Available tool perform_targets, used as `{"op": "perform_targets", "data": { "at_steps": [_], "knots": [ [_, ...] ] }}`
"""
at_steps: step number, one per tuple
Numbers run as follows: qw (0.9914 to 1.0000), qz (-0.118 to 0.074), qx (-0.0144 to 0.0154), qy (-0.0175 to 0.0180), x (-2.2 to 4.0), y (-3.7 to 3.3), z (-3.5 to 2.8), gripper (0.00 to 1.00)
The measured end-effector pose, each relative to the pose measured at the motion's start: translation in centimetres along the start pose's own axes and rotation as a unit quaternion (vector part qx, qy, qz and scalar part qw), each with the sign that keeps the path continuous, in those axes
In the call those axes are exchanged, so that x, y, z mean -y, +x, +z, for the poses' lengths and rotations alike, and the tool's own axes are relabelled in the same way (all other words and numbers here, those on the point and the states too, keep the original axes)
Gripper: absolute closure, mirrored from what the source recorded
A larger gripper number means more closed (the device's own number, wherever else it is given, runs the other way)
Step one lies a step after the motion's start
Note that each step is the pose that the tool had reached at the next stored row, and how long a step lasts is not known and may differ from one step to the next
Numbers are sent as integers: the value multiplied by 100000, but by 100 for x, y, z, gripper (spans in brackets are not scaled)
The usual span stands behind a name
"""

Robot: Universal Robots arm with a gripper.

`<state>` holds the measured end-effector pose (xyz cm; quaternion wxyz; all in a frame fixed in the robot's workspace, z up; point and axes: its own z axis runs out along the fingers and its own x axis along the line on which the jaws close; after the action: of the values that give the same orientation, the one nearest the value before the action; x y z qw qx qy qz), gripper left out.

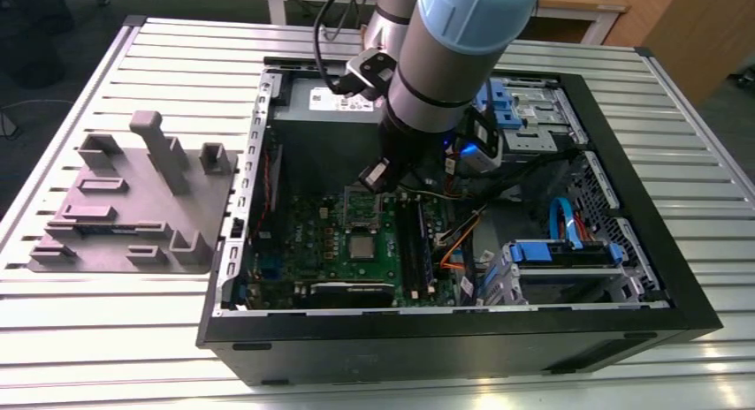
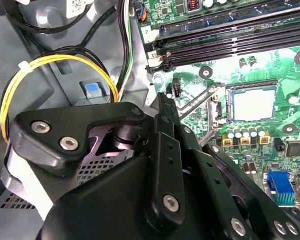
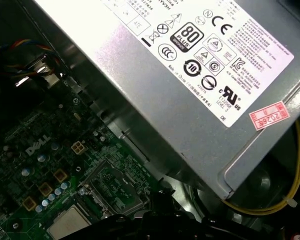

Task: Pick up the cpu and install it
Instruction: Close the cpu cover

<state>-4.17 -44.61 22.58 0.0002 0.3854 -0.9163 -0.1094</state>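
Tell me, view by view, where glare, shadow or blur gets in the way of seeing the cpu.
Exterior view: the cpu is evenly lit, with the arm dark above it. Second wrist view: the cpu is washed pale by glare, and the black end effector blocks the foreground. First wrist view: the cpu is soft at the edge, under the bright grey box.

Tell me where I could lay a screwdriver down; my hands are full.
The slatted table is bare in front of the grey fixture and beside the computer case on the exterior view's right. Inside the case, around the green board, it is crowded with cables and the arm.
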Motion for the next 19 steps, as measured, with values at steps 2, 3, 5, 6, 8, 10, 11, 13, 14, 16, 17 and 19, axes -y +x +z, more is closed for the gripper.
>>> {"op": "perform_targets", "data": {
  "at_steps": [2, 3, 5, 6, 8, 10, 11, 13, 14, 16, 17, 19],
  "knots": [
    [100000, -34, -72, 59, -4, -1, -16, 90],
    [100000, -55, -97, 83, -6, -1, -22, 90],
    [100000, -111, -177, 144, -10, 0, -33, 90],
    [99999, -145, -222, 176, -12, 0, -38, 90],
    [99999, -241, -284, 206, -16, 2, -49, 90],
    [99999, -342, -297, 195, -20, 1, -62, 90],
    [99999, -386, -311, 192, -22, 2, -69, 90],
    [99998, -483, -328, 182, -26, 2, -81, 90],
    [99998, -537, -335, 177, -28, 2, -85, 90],
    [99997, -684, -355, 159, -31, 4, -90, 90],
    [99996, -796, -381, 152, -33, 5, -92, 90],
    [99993, -1047, -445, 135, -35, 5, -100, 90]
  ]
}}
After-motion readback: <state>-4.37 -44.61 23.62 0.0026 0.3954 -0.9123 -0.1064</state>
